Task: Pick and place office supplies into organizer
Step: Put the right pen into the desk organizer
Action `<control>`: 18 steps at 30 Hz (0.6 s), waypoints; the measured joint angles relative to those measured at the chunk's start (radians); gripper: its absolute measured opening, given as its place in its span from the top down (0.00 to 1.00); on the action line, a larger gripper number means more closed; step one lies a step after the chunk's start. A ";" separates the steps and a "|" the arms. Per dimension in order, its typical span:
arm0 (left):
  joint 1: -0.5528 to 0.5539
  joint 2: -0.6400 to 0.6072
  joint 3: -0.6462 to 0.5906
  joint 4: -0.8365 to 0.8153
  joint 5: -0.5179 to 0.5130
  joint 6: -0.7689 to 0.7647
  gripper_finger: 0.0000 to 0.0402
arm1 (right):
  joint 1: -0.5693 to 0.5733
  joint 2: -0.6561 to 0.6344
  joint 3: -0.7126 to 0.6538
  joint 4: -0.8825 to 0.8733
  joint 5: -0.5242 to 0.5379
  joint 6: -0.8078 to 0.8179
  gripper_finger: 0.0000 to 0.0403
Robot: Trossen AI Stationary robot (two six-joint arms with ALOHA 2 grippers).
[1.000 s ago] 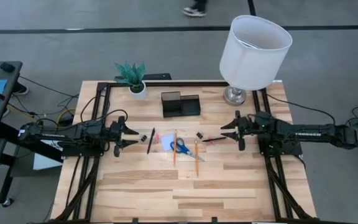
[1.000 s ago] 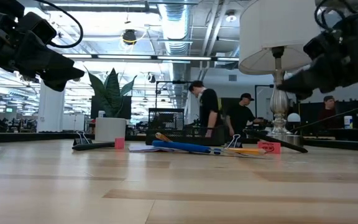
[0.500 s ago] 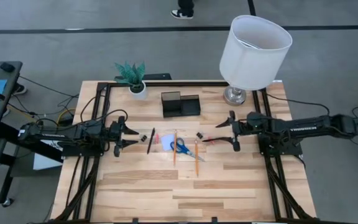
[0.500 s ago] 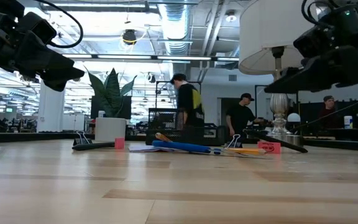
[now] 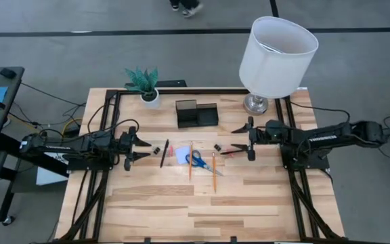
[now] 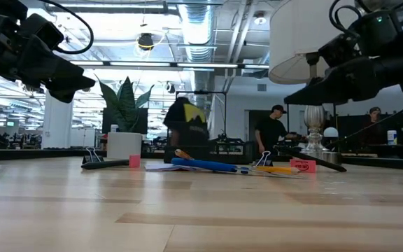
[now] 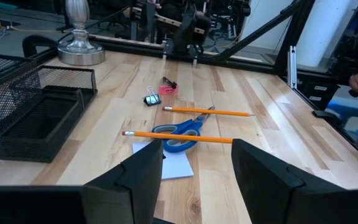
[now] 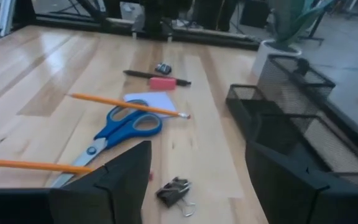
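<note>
The office supplies lie flat mid-table: blue-handled scissors [image 5: 198, 161], two pencils [image 5: 190, 160] [image 5: 214, 173], two black pens, binder clips [image 5: 156, 148] [image 5: 217, 148] and a pale note pad [image 5: 179, 157]. The black mesh organizer [image 5: 196, 114] stands behind them toward the far edge. My right gripper [image 5: 242, 140] hovers open above the right-hand black pen, clear of the table [image 6: 313, 94]. My left gripper [image 5: 146, 148] waits open left of the supplies, also raised.
A white-shaded lamp [image 5: 276, 57] stands at the far right corner, its base [image 5: 256, 104] just behind my right arm. A potted plant [image 5: 147, 87] sits at the far left. The near half of the wooden table [image 5: 181, 210] is bare. People move in the room beyond.
My right gripper has moved toward the table's left edge, nearer the right-hand black pen and binder clip, has rolled a little, and has opened wider. The supplies have not moved. A person has walked across the background.
</note>
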 joint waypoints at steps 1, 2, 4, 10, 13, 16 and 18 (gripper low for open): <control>0.000 0.000 0.000 0.000 -0.002 0.000 0.54 | 0.009 0.006 0.000 -0.002 0.000 -0.001 0.37; 0.000 0.000 0.000 0.000 -0.004 0.000 0.54 | 0.021 0.014 0.000 0.001 0.000 -0.003 0.37; 0.000 0.000 0.000 0.000 -0.004 0.000 0.54 | 0.044 0.027 0.000 0.001 0.002 -0.008 0.37; 0.000 0.000 0.000 0.000 -0.006 0.000 0.54 | 0.107 0.068 0.000 0.001 0.061 -0.025 0.37; 0.000 0.000 0.000 0.000 -0.008 0.000 0.54 | 0.135 0.090 0.000 0.004 0.109 -0.029 0.37; 0.000 0.000 0.000 0.000 -0.009 0.000 0.54 | 0.158 0.120 0.004 0.007 0.158 -0.027 0.37; 0.000 0.000 0.000 0.000 -0.009 0.000 0.54 | 0.174 0.145 0.017 0.007 0.188 -0.026 0.37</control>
